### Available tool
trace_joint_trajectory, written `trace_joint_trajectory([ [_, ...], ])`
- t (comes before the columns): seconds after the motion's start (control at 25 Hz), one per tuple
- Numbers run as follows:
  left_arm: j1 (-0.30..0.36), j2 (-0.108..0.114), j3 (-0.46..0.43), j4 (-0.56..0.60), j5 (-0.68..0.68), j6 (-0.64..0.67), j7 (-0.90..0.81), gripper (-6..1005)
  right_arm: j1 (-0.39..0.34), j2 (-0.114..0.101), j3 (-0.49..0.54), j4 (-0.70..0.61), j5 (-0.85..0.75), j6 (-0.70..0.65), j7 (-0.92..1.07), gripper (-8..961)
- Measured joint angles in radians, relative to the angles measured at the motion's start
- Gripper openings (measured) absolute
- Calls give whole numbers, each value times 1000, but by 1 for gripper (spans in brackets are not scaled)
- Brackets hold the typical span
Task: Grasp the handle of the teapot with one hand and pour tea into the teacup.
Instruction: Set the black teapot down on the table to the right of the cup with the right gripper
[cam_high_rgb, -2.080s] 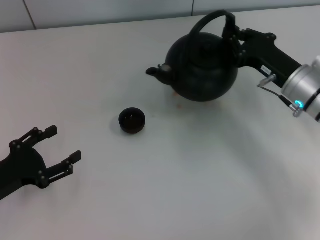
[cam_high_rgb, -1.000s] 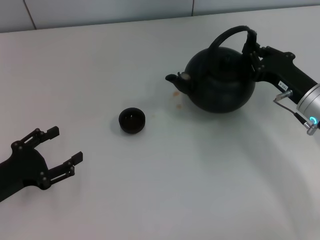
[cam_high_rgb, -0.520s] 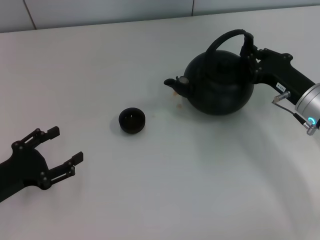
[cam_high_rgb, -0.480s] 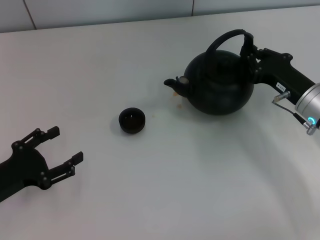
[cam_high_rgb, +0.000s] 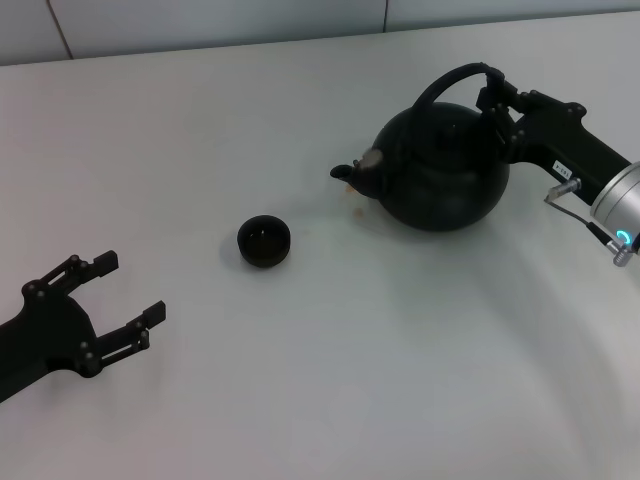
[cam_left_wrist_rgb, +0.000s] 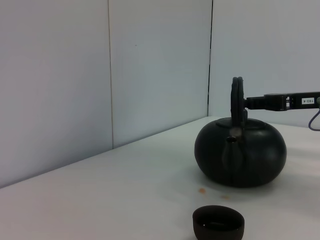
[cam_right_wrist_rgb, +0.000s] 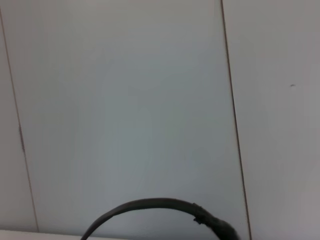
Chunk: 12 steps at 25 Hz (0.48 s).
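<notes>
The round black teapot (cam_high_rgb: 440, 170) rests on the white table at the right, its short spout (cam_high_rgb: 352, 176) pointing left toward the teacup. My right gripper (cam_high_rgb: 497, 98) is shut on the right end of the arched handle (cam_high_rgb: 450, 79). The small black teacup (cam_high_rgb: 264, 241) stands left of the teapot, apart from it. The left wrist view shows the teapot (cam_left_wrist_rgb: 241, 151) upright with the teacup (cam_left_wrist_rgb: 219, 223) in front. The right wrist view shows only the handle's arc (cam_right_wrist_rgb: 155, 206). My left gripper (cam_high_rgb: 118, 290) rests open at the lower left, holding nothing.
A small brownish stain (cam_high_rgb: 353, 209) marks the table between teapot and teacup. The white table (cam_high_rgb: 300, 380) meets a pale panelled wall (cam_high_rgb: 200, 20) at the back.
The teapot has moved right, away from the teacup, and settled on the table; its spout has dipped slightly in the last half second. The left arm has not moved.
</notes>
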Motion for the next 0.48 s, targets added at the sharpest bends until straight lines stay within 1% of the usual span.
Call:
trace_joint_trajectory([
  [0.08, 0, 0, 0, 0, 0, 1, 0, 852, 0, 0, 5, 0, 3, 0, 0, 96],
  [0.2, -2, 0, 0, 0, 0, 2, 0, 852, -2, 0, 9, 0, 5, 0, 0, 284],
  [0.4, -2, 0, 1, 0, 0, 3, 0, 852, -4, 2, 10, 1, 6, -3, -4, 465],
  [0.48, -2, 0, 2, 0, 0, 3, 0, 852, -5, 2, 10, 1, 6, -4, -4, 466],
])
